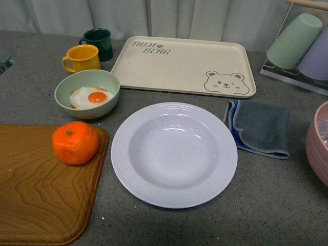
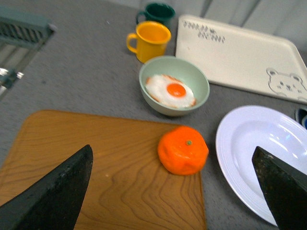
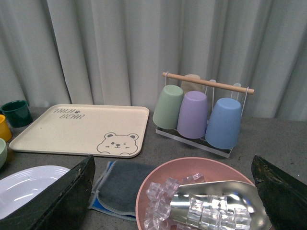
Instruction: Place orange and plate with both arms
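The orange [image 1: 75, 142] sits on the right corner of a wooden board [image 1: 36, 195], left of the white plate [image 1: 174, 154], which lies empty on the grey table. In the left wrist view the orange [image 2: 183, 149] lies ahead, between my left gripper's [image 2: 175, 191] wide-open fingers, with the plate [image 2: 249, 148] beside it. My right gripper [image 3: 172, 196] is open and empty, hovering over a pink bowl of ice; the plate's edge [image 3: 24, 184] shows at one side. Neither gripper shows in the front view.
A pale green bowl with a fried egg [image 1: 87, 94], a yellow mug [image 1: 82, 58], a dark green mug [image 1: 99, 43] and a beige bear tray [image 1: 184, 65] stand behind. A grey cloth [image 1: 260, 128], the pink ice bowl with scoop [image 3: 201, 199] and a cup rack [image 3: 201, 112] are at the right.
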